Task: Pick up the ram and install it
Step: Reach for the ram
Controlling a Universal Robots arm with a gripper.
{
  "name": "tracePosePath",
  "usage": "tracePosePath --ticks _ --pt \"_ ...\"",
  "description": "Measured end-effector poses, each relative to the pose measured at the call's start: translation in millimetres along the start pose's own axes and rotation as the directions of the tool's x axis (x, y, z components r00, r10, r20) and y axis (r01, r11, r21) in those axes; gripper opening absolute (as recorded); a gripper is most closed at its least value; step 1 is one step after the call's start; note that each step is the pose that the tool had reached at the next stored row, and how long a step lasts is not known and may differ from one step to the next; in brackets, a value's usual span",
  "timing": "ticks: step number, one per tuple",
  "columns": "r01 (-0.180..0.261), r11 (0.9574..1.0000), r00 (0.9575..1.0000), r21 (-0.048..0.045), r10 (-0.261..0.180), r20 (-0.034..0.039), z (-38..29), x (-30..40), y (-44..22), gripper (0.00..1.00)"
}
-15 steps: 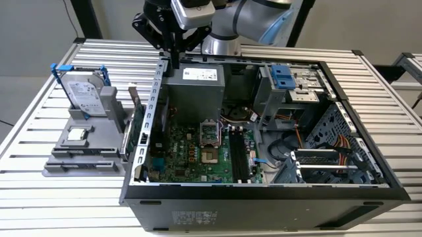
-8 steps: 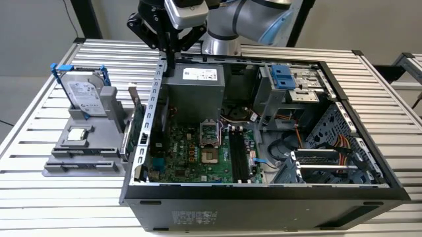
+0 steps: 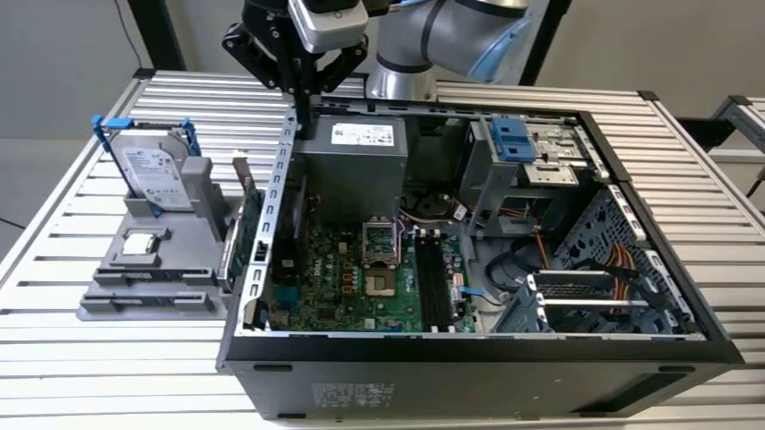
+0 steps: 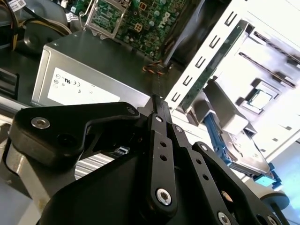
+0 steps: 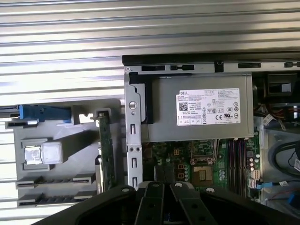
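Slatted metal table (image 3: 72, 358) underneath. At the exterior view's left, gray holder (image 3: 156, 303) with upright hard drive (image 3: 153, 175) (blue handle (image 3: 114, 121) on top), green expansion card (image 3: 249, 242) along its near-case edge. Next, gripper (image 3: 305, 121) high over the far corner of the open computer case (image 3: 478, 381), fingers (image 4: 160, 136) pressed together, anything pinched between them impossible to tell. Inside, motherboard (image 3: 347, 278) with black slots (image 3: 433, 282); place of the ram not discernible

I see an open computer case (image 3: 478, 363) on the slatted tabletop (image 3: 96, 363), with a hard drive (image 3: 153, 175) upright in the grey rack (image 3: 156, 291) beside it.
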State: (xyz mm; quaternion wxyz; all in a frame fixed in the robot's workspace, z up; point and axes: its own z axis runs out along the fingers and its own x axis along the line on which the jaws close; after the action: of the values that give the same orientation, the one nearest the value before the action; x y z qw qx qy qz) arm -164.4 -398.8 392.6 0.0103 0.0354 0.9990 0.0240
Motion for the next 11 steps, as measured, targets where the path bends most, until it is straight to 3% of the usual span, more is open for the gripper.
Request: tracePosePath --ticks 11 --pt "0.0 1.0 1.0 0.0 0.0 0.0 -0.2 8.9 -0.6 0.0"
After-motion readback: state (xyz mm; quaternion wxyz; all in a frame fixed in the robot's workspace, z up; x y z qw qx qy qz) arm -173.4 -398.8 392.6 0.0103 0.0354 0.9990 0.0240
